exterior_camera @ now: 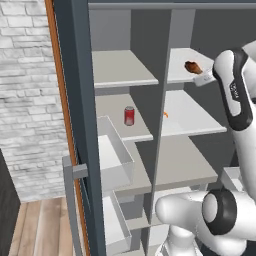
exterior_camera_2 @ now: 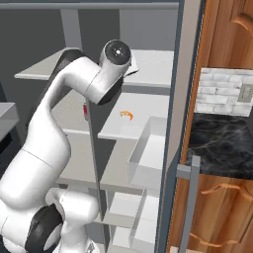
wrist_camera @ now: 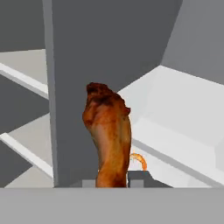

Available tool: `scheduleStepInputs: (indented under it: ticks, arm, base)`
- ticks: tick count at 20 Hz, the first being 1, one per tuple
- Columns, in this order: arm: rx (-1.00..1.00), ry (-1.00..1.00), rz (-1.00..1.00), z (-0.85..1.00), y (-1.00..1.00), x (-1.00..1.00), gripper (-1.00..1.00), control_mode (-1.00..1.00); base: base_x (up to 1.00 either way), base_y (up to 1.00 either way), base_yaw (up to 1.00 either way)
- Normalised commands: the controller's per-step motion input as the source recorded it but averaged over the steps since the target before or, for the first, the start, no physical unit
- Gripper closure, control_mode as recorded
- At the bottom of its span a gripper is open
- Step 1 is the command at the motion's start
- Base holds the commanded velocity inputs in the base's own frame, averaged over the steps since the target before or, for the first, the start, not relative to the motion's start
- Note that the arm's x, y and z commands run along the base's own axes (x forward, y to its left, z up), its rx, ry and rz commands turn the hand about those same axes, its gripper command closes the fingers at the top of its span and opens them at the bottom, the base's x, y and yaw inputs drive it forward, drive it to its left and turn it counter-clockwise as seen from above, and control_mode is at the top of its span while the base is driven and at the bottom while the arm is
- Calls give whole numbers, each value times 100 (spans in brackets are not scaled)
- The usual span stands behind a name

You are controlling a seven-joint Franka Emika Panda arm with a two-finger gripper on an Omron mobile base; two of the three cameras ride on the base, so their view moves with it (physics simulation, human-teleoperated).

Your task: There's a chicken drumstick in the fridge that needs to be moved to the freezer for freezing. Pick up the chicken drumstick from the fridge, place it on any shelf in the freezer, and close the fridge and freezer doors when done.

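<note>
The chicken drumstick [wrist_camera: 107,131], reddish-brown, stands upright between my gripper's [wrist_camera: 113,180] finger tips, which are shut on it. In the left base view the chicken drumstick [exterior_camera: 192,66] hangs just above the top shelf [exterior_camera: 177,65] of the fridge, on the right side of the unit, with my gripper [exterior_camera: 201,77] at its right end. The central divider [exterior_camera: 165,100] stands to its left, and beyond it lie the freezer's narrow shelves [exterior_camera: 122,67]. Both doors are swung open: the freezer door [exterior_camera: 75,100] and the fridge door [exterior_camera_2: 185,99].
A red soda can [exterior_camera: 129,116] stands on the freezer's second shelf. A thin orange curved bit [exterior_camera: 165,114] lies on the fridge shelf below the drumstick. White door bins [exterior_camera: 117,155] [exterior_camera_2: 148,153] jut inward. Grey bar handles [exterior_camera: 72,200] [exterior_camera_2: 190,197] stick out.
</note>
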Motion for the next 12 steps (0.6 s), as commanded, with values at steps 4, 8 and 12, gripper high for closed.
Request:
scheduleStepInputs:
  ticks: [4, 8, 12]
  arm:
    - [30, 7, 11, 62, 10, -100, 100, -100]
    - [27, 2, 8, 40, 43, -87, 100, -100]
    - [3, 0, 15, 5, 96, -18, 100, -100]
  base:
    - [0, 0, 0]
    - [0, 0, 0]
    - [0, 0, 0]
